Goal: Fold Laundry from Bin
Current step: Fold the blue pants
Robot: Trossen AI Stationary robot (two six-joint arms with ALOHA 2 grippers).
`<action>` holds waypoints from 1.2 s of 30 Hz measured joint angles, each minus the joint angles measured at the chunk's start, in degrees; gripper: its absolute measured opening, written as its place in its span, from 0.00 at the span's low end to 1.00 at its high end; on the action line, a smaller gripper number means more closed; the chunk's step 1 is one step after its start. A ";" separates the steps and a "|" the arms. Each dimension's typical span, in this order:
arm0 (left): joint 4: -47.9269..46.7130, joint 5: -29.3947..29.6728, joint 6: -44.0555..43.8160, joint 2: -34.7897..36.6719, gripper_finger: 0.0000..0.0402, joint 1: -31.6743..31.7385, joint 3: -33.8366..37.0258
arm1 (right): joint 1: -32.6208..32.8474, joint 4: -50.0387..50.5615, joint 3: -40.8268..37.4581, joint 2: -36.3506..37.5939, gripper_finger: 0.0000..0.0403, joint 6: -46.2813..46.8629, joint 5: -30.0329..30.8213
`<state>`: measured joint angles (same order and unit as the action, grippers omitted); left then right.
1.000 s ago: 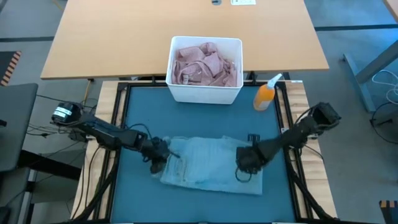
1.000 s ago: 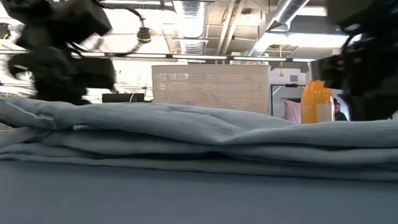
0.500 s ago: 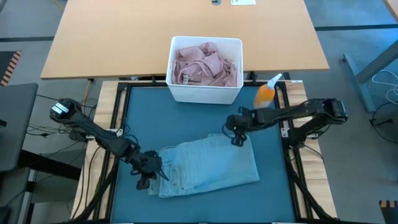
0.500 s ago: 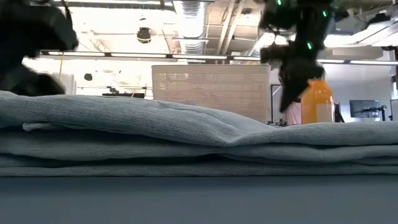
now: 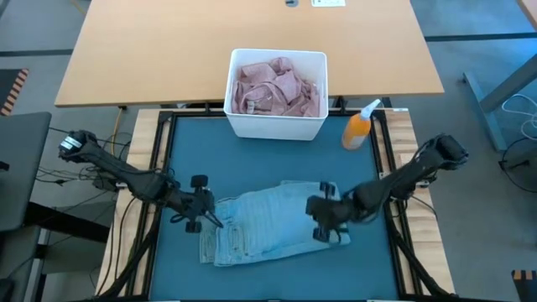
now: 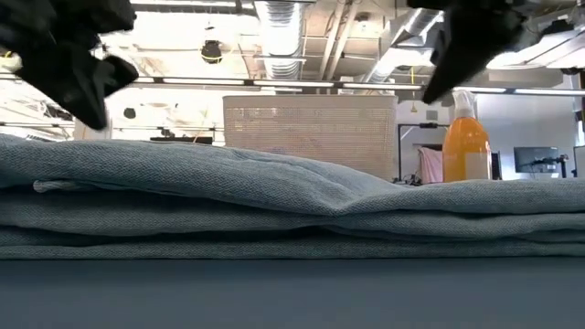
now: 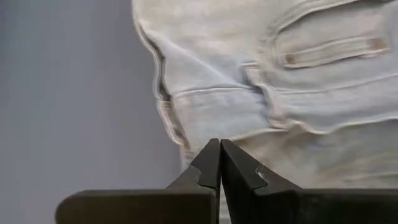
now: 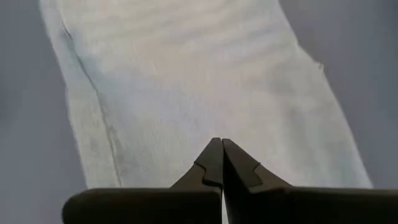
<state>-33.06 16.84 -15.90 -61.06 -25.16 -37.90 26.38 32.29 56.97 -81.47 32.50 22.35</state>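
Light blue denim jeans (image 5: 275,222) lie folded in several layers on the teal mat (image 5: 180,159). My left gripper (image 5: 207,217) hovers shut above their left end, where the waistband and pocket (image 7: 280,81) show. My right gripper (image 5: 322,223) hovers shut above their right end (image 8: 199,81). In the low view both grippers, the left (image 6: 87,105) and the right (image 6: 437,87), hang clear above the jeans (image 6: 292,206). The white bin (image 5: 278,124) stands at the mat's far edge, with pink laundry (image 5: 277,86) inside.
An orange spray bottle (image 5: 359,127) stands right of the bin, at the mat's far right corner. A tan table (image 5: 168,50) lies beyond the bin. Bare mat lies near and to the left of the jeans.
Both grippers have lifted off the jeans and stay shut. My right gripper swung out to the jeans' far right corner, then came back over their right end. My left gripper went toward the near left, then back. The jeans slid slightly left and now lie smoother.
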 joint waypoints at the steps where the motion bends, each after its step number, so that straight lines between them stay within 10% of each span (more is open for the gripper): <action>1: 1.55 -0.10 2.13 -0.31 0.00 0.55 0.84 | 1.56 0.04 0.00 -1.23 0.04 1.65 1.41; 8: 0.17 -3.62 7.16 -1.06 0.13 1.28 1.26 | 7.90 -0.08 0.00 -7.83 0.04 11.50 4.28; 20: 1.29 -13.98 -9.99 -3.65 0.42 0.67 1.32 | 7.53 -0.15 0.00 -9.55 0.04 11.67 6.90; 36: 7.48 -13.13 -7.22 -18.87 0.38 1.85 1.21 | 12.97 -11.79 -0.46 -12.65 0.05 13.01 8.71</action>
<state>-25.58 3.71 -23.12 -79.93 -23.31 -36.69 39.35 20.49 56.51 -94.12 45.51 31.06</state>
